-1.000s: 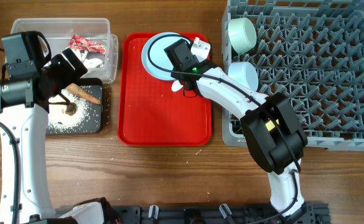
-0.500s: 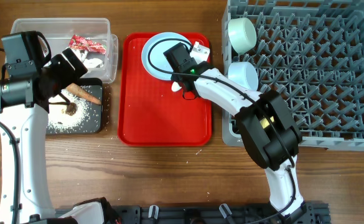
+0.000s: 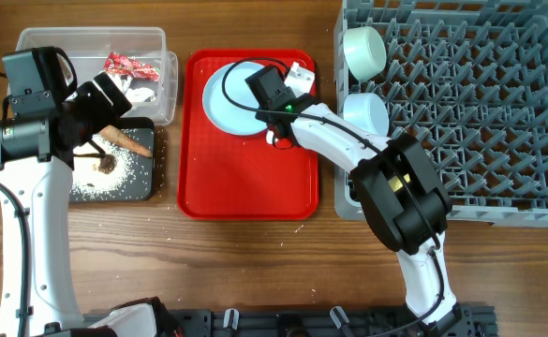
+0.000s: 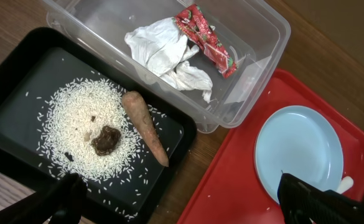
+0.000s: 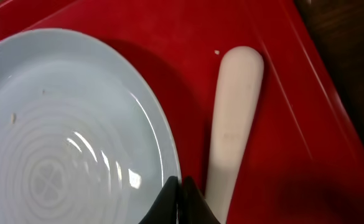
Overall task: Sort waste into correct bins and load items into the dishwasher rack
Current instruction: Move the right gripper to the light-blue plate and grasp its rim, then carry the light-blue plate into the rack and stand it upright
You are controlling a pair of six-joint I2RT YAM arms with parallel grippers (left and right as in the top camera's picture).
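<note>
My right gripper (image 3: 264, 112) is shut and empty against the rim of the pale-blue plate (image 3: 225, 98) on the red tray; the contact shows in the right wrist view (image 5: 182, 186). The white spoon (image 5: 234, 118) lies just right of the plate (image 5: 63, 137). My left gripper (image 4: 182, 199) is open and empty above the black tray (image 4: 7, 106), which holds rice (image 4: 76, 118), the carrot stick (image 4: 144, 127) and the brown lump (image 4: 106, 139). The clear tub (image 4: 262, 25) holds the napkin (image 4: 166, 53) and the red wrapper (image 4: 206, 37). The yellow cup is out of view.
The grey rack (image 3: 480, 112) fills the right side, with the mint-green bowl (image 3: 364, 51) and the pale-blue bowl (image 3: 367, 112) at its left edge. The red tray (image 3: 245, 187) lies between bins and rack. A few rice grains lie on the wood.
My right gripper has pushed the plate a little left and toward the front of the red tray. The left arm has not moved.
</note>
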